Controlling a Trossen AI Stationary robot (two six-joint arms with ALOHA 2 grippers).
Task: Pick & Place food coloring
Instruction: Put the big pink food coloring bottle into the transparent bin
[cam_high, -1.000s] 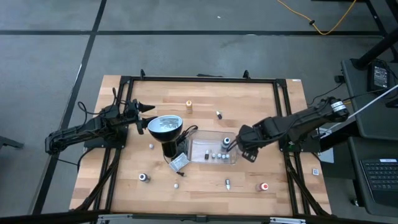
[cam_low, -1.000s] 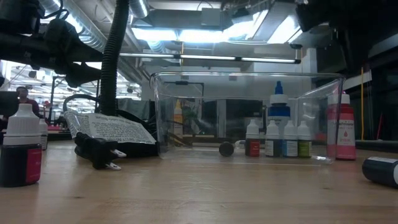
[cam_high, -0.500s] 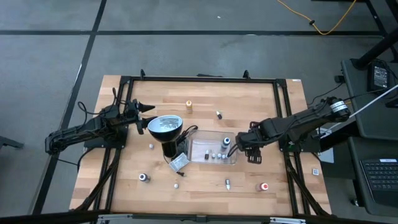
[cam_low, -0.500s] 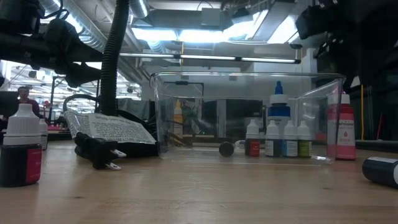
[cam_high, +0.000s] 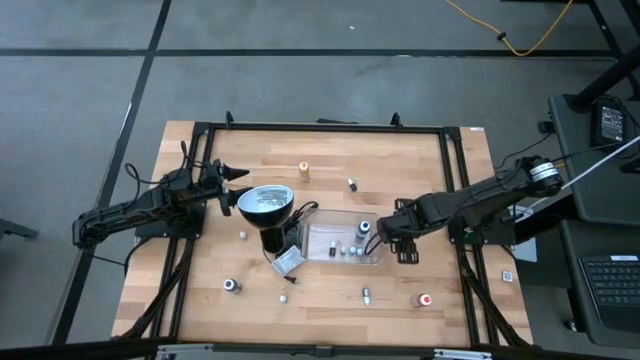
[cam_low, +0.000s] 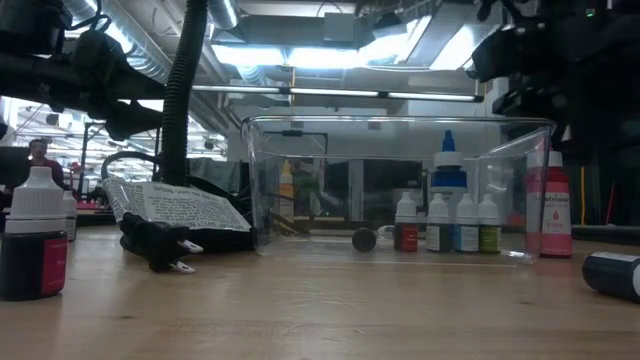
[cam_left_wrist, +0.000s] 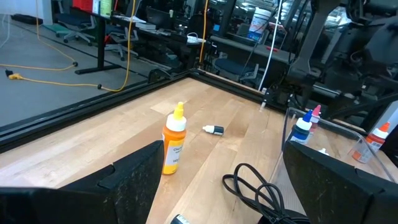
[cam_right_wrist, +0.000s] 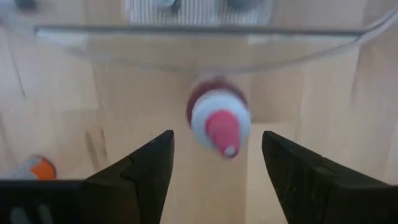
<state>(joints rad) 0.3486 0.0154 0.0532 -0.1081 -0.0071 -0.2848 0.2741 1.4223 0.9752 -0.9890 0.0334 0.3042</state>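
My right gripper (cam_right_wrist: 217, 142) is open and points down at the right end of the clear tray (cam_high: 312, 236). A red food coloring bottle with a white collar (cam_right_wrist: 217, 121) stands upright on the table between its fingers, untouched; the low view shows it (cam_low: 548, 213) just right of the tray. In the tray stand a blue-capped bottle (cam_high: 364, 228) and a row of small bottles (cam_high: 345, 252). Other bottles are scattered: an orange one (cam_high: 303, 171), a red-capped one (cam_high: 425, 299), several tiny ones. My left gripper (cam_high: 238, 175) waits open at the table's left.
A black lamp with a round silvery head (cam_high: 265, 203) stands left of the tray, its cord and plug (cam_low: 160, 250) beside it. A dark bottle with a white cap (cam_low: 35, 240) stands near the near edge. Black frame rails (cam_high: 320, 127) run along the table's edges.
My right gripper has shifted a little toward the table's left, up to the tray's right end, and has come lower over the red bottle. Its fingers stay apart. The bottles and the tray have not moved.
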